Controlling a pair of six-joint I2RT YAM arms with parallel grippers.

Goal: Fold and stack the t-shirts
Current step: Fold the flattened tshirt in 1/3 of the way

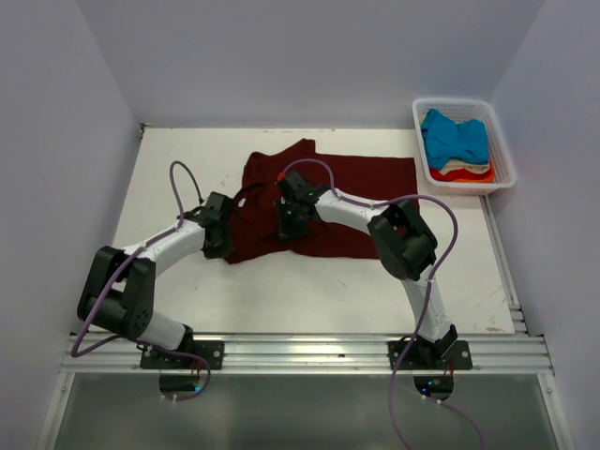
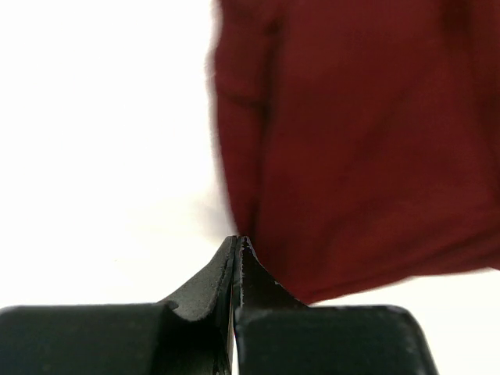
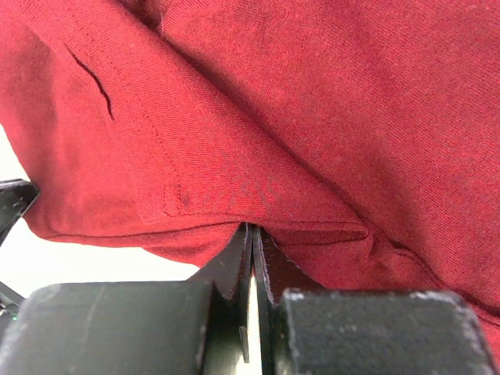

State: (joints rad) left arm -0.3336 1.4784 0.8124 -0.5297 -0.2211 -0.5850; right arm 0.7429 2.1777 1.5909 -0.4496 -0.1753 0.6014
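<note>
A dark maroon t-shirt [image 1: 347, 202] lies spread across the middle of the table. My left gripper [image 1: 226, 243] is at its lower left edge; in the left wrist view its fingertips [image 2: 238, 241] are pressed together right on the shirt's edge [image 2: 351, 156]. My right gripper [image 1: 286, 227] sits on the shirt's left half; in the right wrist view its tips [image 3: 251, 229] are shut on a fold of the cloth [image 3: 258, 148] by a hem. A bright blue shirt [image 1: 455, 136], a cream one [image 1: 457, 167] and an orange-red one [image 1: 476, 175] lie piled in a basket.
The white slatted basket [image 1: 506, 159] stands at the back right corner of the white table [image 1: 309, 291]. Grey walls close in the left, back and right sides. An aluminium rail [image 1: 300, 352] runs along the near edge by the arm bases.
</note>
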